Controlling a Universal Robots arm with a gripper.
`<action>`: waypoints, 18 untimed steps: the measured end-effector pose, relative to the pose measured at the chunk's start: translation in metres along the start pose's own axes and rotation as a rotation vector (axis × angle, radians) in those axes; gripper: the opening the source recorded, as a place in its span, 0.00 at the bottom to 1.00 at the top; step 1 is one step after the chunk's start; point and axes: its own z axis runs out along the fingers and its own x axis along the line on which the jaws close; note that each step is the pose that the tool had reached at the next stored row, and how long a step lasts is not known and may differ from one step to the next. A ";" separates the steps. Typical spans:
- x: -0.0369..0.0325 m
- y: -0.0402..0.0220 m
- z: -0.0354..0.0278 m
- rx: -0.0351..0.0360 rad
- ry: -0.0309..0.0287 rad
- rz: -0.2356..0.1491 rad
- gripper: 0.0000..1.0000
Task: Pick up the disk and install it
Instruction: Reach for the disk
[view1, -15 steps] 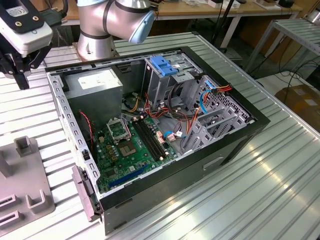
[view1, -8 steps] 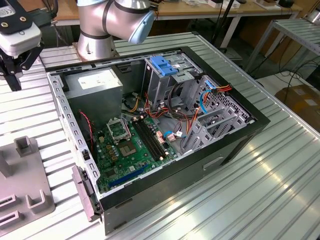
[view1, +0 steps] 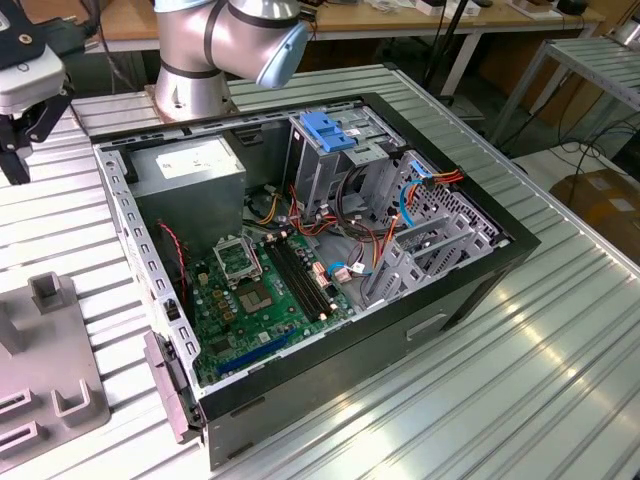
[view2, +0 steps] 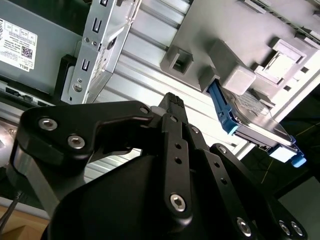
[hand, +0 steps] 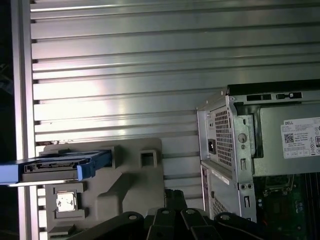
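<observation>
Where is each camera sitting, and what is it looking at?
Exterior view: off the arm, looking down at the open computer on the table; arm shows.
First wrist view: on the wrist, facing the disk in its grey holder; the claw shows.
Second wrist view: on the wrist, facing the disk; claw shows.
Shared: disk, claw, holder.

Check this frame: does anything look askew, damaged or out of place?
Nothing stands out. The disk sits in its grey holder, one end overhanging, and the open computer case sits level on the table.
</observation>
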 end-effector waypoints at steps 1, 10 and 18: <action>0.0020 -0.0002 0.0000 0.0000 0.0000 0.000 0.10; 0.0195 -0.0015 -0.0006 0.0001 0.0001 0.000 0.10; 0.0349 -0.0026 -0.0009 0.0000 0.0000 0.000 0.10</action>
